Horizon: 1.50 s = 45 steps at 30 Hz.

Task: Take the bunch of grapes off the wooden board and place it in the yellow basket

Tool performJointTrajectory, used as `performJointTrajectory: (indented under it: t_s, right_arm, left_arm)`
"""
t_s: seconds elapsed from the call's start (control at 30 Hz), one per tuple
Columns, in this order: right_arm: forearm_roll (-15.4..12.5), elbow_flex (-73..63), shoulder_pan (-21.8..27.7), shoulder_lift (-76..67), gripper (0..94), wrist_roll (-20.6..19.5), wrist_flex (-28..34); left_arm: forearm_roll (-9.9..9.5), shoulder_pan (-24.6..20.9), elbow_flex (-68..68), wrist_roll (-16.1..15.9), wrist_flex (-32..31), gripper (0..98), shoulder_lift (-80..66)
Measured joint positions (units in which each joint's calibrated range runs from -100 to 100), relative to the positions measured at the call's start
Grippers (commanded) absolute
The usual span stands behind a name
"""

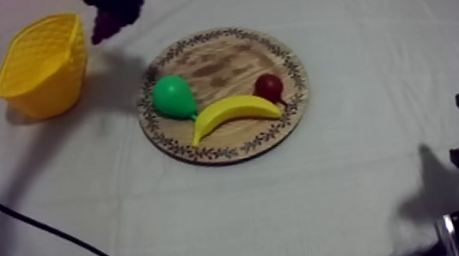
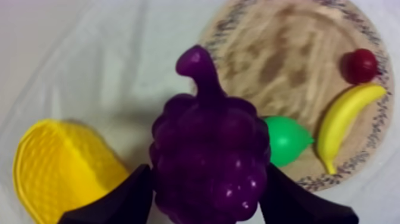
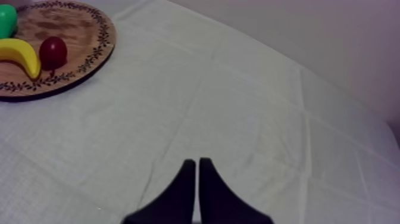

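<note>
The left end effector (image 2: 205,199) pinches the purple plastic bunch of grapes (image 2: 208,149) near the yellow woven basket (image 1: 46,66) (right end effector (image 3: 197,170) pressed together).

Toy fruit, 4 pcs — 1 bunch of grapes (image 1: 114,3), 1 pear (image 1: 172,97), 1 banana (image 1: 233,113), 1 small red fruit (image 1: 269,87). Also 1 wooden board (image 1: 217,53), 1 yellow basket (image 1: 41,67).

The worktop (image 1: 314,204) is under a pale cloth (image 3: 238,119) with soft folds, and a plain light wall (image 3: 321,30) stands behind it.
</note>
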Motion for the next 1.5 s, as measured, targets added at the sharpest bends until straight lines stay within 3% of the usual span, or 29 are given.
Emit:
performJointTrajectory:
  t_s: [0.77, 1.07, 1.5]
  right_arm:
    - [0.0, 0.0, 0.0, 0.0, 0.3, 0.0, 0.0]
    - [0.0, 0.0, 0.0, 0.0, 0.3, 0.0, 0.0]
    - [0.0, 0.0, 0.0, 0.0, 0.3, 0.0, 0.0]
  left_arm:
    - [-0.76, -16.42, 0.51, 2.03, 3.97, 57.0, -3.75]
    - [0.33, -18.86, -1.15, 2.65, 5.38, 59.1, -0.87]
    - [0.77, -18.55, -3.65, 3.64, 3.34, 58.8, 9.07]
